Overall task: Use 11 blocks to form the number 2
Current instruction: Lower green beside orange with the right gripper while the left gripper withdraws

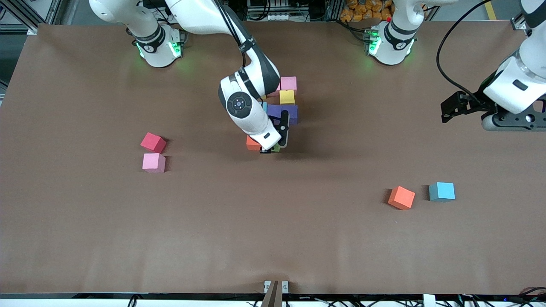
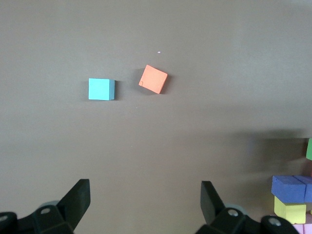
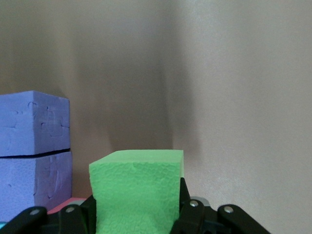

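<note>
Nearest the front camera, an orange block [image 1: 401, 197] and a light blue block [image 1: 442, 191] are lying just beside each other toward the left arm's end of the table, well apart from the right gripper [image 1: 273, 148]. Both are also showing in the left wrist view, the orange block [image 2: 153, 79] turned at an angle and the light blue block [image 2: 101, 89] sitting square, ahead of the left gripper [image 2: 144, 207].

That right gripper is clenching a green block [image 3: 136, 192] between its fingers, at the near end of the partly built number 2 [image 1: 286, 104] in the middle of the table. Beside the green block an orange cube [image 1: 252, 143] of the digit is showing, and farther from the front camera than the gripper are sitting purple cubes [image 1: 290, 113], a yellow cube [image 1: 287, 97] and a pink cube [image 1: 288, 83].

Toward the right arm's end, a red block [image 1: 153, 142] and a pink block [image 1: 154, 162] are lying close together, well apart from the right gripper.

Off at its own end of the table the left gripper [image 1: 469, 106] is waiting in the air, its fingers [image 2: 78, 197] standing wide apart and holding nothing.
</note>
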